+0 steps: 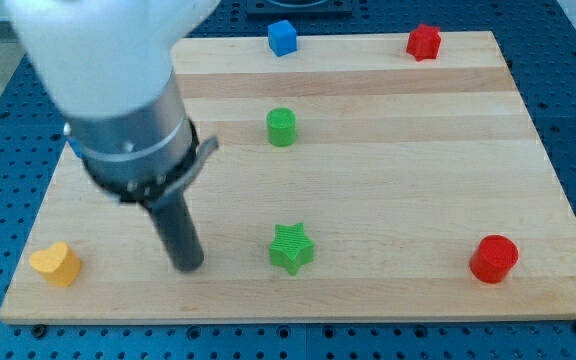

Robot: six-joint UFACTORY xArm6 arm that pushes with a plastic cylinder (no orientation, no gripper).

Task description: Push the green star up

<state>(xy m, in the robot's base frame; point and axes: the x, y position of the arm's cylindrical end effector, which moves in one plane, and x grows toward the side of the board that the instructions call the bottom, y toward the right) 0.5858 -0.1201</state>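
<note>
The green star [291, 248] lies on the wooden board [398, 180] near the view's bottom, a little left of centre. My tip [188, 266] rests on the board to the star's left, about a hundred pixels away and slightly lower, not touching it. The arm's white and grey body [118, 90] fills the view's upper left and hides part of the board behind it.
A green cylinder [281, 127] stands straight above the star. A blue cube [282, 37] and a red star-like block [424, 42] sit at the top edge. A red cylinder [494, 259] is at the bottom right, a yellow heart [56, 264] at the bottom left.
</note>
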